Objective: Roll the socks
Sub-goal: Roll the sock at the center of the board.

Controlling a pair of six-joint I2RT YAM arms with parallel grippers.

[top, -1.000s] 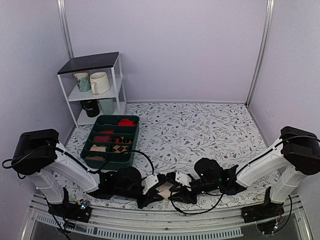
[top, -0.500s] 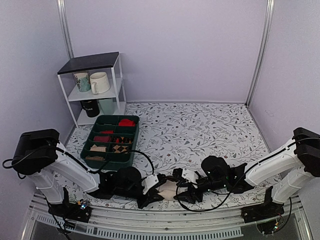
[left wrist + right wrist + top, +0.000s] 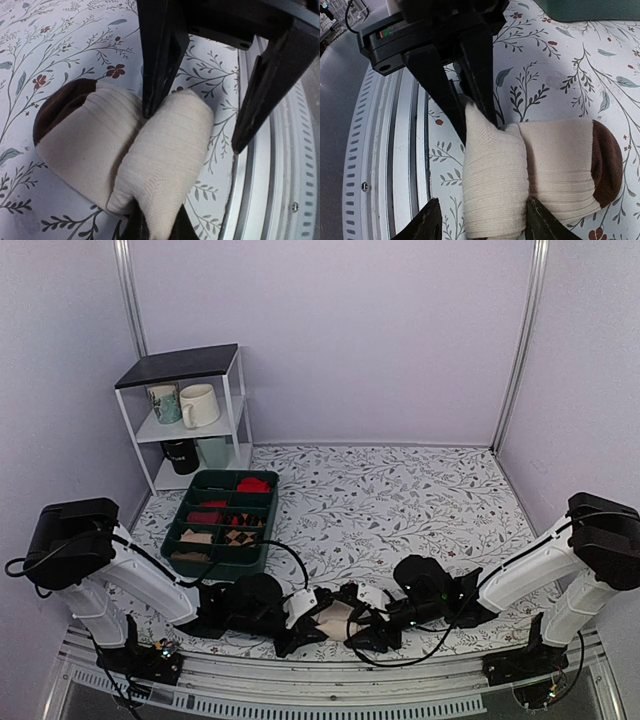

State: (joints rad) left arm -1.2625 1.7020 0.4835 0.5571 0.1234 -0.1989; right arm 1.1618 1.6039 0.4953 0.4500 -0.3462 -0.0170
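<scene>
Down on the floral table (image 3: 420, 500), beside the front rail (image 3: 330, 682): pinching a cream fold of the socks (image 3: 95, 145) tight with the left gripper (image 3: 155, 227); straddling the roll loosely with the right gripper (image 3: 482, 220), jaws apart. Since half a second back, pulled the right elbow inward. Reaching low, forearms converging.
</scene>
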